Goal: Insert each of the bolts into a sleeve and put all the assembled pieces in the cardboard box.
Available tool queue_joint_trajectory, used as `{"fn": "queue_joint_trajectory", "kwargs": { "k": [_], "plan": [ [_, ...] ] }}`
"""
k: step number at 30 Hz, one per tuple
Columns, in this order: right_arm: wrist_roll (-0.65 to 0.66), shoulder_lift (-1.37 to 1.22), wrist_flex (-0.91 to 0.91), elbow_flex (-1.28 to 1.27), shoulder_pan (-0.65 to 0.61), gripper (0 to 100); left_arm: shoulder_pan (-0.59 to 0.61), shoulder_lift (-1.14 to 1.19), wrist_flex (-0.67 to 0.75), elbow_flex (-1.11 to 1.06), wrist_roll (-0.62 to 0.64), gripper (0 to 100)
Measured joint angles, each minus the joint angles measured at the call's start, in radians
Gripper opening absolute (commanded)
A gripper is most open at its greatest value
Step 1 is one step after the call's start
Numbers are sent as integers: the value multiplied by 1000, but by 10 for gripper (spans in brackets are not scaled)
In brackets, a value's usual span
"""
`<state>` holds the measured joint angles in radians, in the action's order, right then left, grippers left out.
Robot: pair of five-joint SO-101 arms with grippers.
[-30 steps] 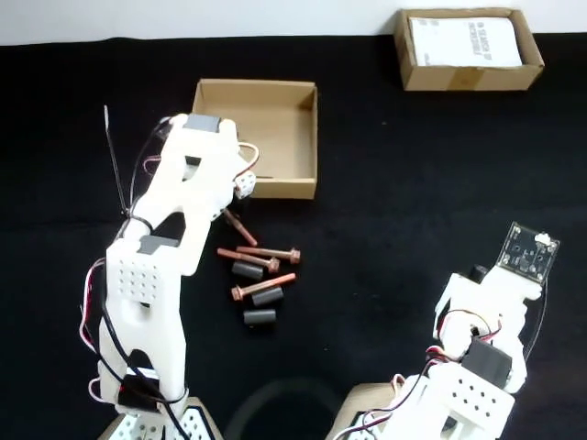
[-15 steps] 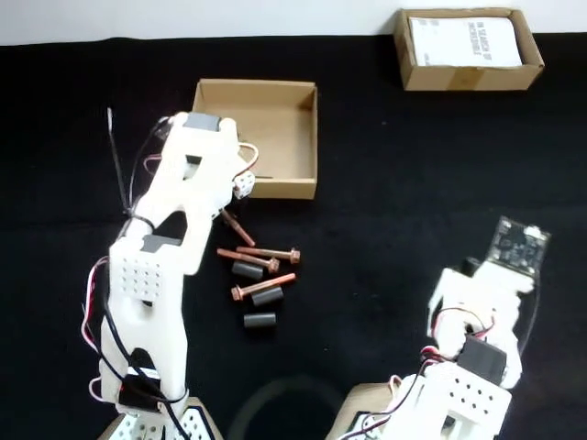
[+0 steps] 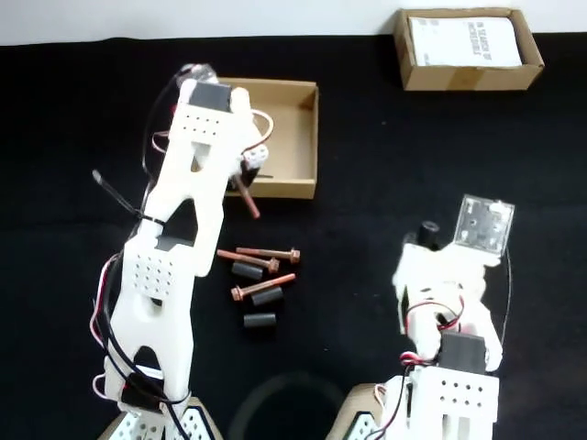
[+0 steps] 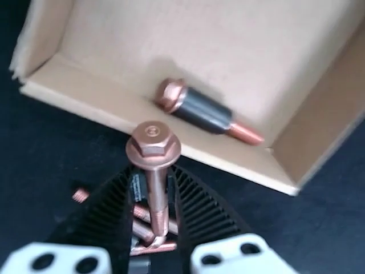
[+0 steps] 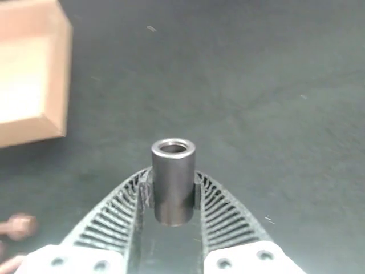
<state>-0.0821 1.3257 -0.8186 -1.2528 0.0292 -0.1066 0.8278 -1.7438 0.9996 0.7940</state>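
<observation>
My left gripper (image 3: 249, 181) hangs just in front of the cardboard box (image 3: 286, 188), shut on a copper bolt (image 3: 247, 196). In the left wrist view the bolt (image 4: 153, 146) stands between the fingers (image 4: 194, 205), head up. One bolt with a sleeve on it (image 4: 201, 113) lies inside the box (image 4: 142, 34). My right gripper (image 5: 173, 182), at the lower right of the table, is shut on an upright dark sleeve (image 5: 173, 165). Three loose bolts (image 3: 267, 252) and three loose sleeves (image 3: 267, 297) lie in a cluster between the arms.
A second cardboard box (image 3: 466, 77) with white paper in it stands at the back right. The black table top (image 3: 385, 165) lies open between the two boxes and around the right arm (image 3: 449, 302).
The left arm has risen and moved toward the box, lifting the bolt off the table. The right arm has swung left with its sleeve.
</observation>
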Motion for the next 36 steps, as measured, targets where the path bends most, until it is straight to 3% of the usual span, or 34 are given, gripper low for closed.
{"fn": "queue_joint_trajectory", "kwargs": {
  "k": [9, 17, 26, 30, 36],
  "plan": [
    [-55, 0, 0, 15, -219, 7, -141, -206, -3, 25, -239, 8],
    [-57, 0, 0, 15, -301, 7, -196, -506, -9, 18, -404, 8],
    [-57, 0, 0, 15, -420, 7, -345, -944, 3, -431, -431, 8],
    [-57, 0, 0, 15, -493, 7, -351, -1148, 170, -718, -431, 8],
    [-57, 0, 0, 15, -577, 7, -350, -1421, 598, -1223, -431, 8]
  ]
}}
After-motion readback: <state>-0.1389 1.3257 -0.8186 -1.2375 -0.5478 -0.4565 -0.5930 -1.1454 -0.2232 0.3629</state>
